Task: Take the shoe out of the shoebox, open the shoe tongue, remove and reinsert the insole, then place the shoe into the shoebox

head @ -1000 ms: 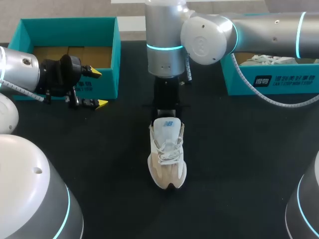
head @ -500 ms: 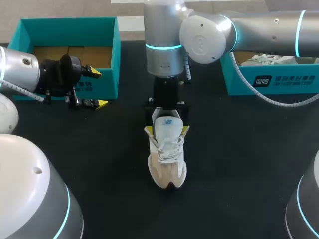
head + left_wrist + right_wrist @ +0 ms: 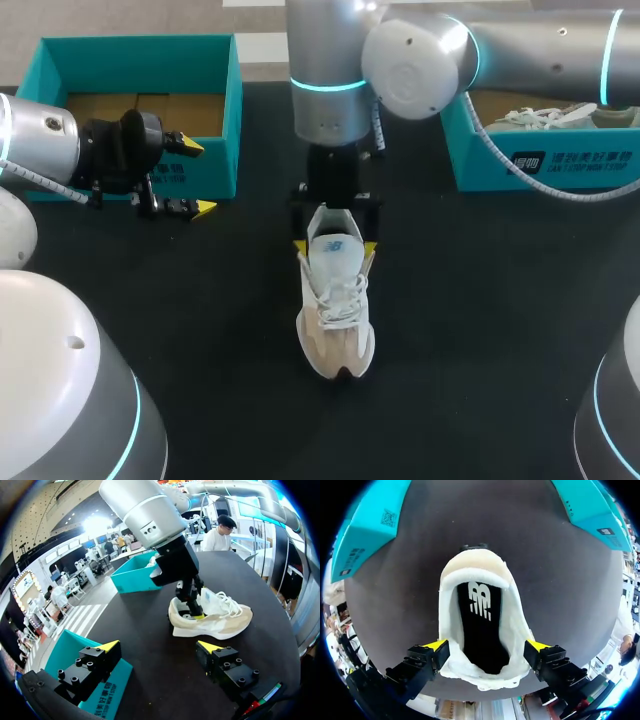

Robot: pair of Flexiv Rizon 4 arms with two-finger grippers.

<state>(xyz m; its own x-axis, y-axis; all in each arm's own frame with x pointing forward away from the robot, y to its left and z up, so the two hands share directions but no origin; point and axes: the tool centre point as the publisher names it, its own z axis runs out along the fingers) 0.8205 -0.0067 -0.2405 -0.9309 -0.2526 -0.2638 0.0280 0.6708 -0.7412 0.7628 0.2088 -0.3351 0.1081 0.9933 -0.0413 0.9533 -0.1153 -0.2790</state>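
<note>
A beige and white shoe point(image 3: 336, 320) stands on the black table, toe toward the front edge, its tongue point(image 3: 334, 245) lifted. My right gripper point(image 3: 336, 247) hangs over the heel end, open, a yellow tip on either side of the collar. In the right wrist view the right gripper point(image 3: 487, 646) straddles the shoe point(image 3: 451, 630), and the black insole point(image 3: 482, 625) lies inside. My left gripper point(image 3: 197, 177) stands open and empty in front of the left teal shoebox point(image 3: 140, 48). From the left wrist view the left gripper point(image 3: 160, 646) faces the shoe point(image 3: 212, 619).
A second teal box point(image 3: 545, 165) at the back right holds another shoe point(image 3: 545, 118). My right arm's thick wrist point(image 3: 330, 70) stands over the table's middle back. Bare black table lies around the shoe.
My right gripper has opened, its yellow tips now showing on both sides of the shoe, and it has risen slightly. The tongue stands as before. The left arm has not moved.
</note>
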